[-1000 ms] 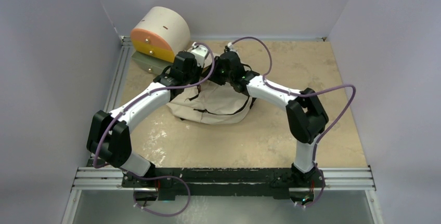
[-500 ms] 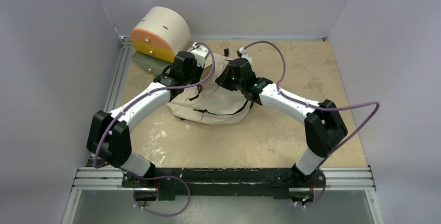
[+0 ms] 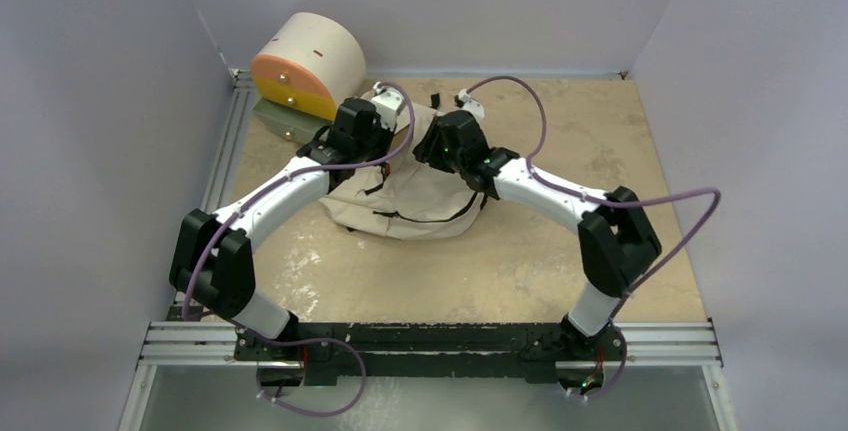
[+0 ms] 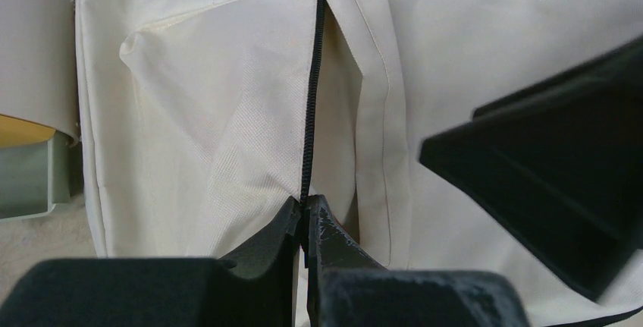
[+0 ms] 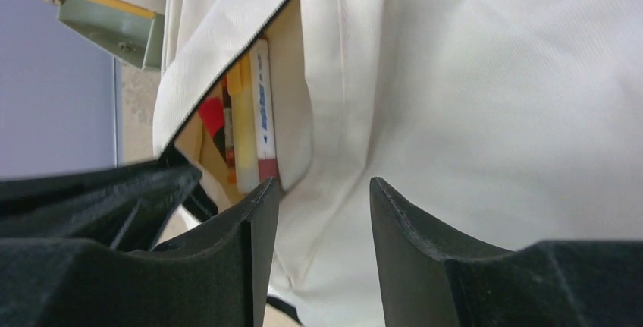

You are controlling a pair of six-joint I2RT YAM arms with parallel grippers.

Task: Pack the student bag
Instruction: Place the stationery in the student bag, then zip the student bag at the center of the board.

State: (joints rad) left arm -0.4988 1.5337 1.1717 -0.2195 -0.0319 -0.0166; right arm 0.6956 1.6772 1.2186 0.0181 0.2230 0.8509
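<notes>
Top external view, entries from largest to smallest.

1. Tabletop point(image 3: 560, 251): mottled beige, carrying everything below.
2. Student bag point(image 3: 420, 201): cream fabric, lying slumped at mid-tabletop between the two wrists, just beside the drawer unit. We see no shift in it over the last second.
3. Drawer unit point(image 3: 310, 61): cream drum with an orange-and-yellow face, far left corner.
4. Right arm point(image 3: 560, 191): this is the one change we log. Its elbow has swung outward to the right, and its wrist has drawn back from close beside the left wrist.
5. Right claw point(image 5: 322, 190): released, jaws apart with nothing between them, hovering over the bag's front panel.
6. Left claw point(image 4: 305, 217): clenched on the pocket zipper point(image 4: 311, 99) at its near end, holding the flap up. Its posture is unchanged.
7. Pocket contents, seen from the right wrist: a white marker point(image 5: 261, 107), a yellow piece point(image 5: 243, 122) and a red piece point(image 5: 212, 118), all inside the opening.

We judge that the pocket is loaded and the right claw is free, either for another item or to help close the zipper.
</notes>
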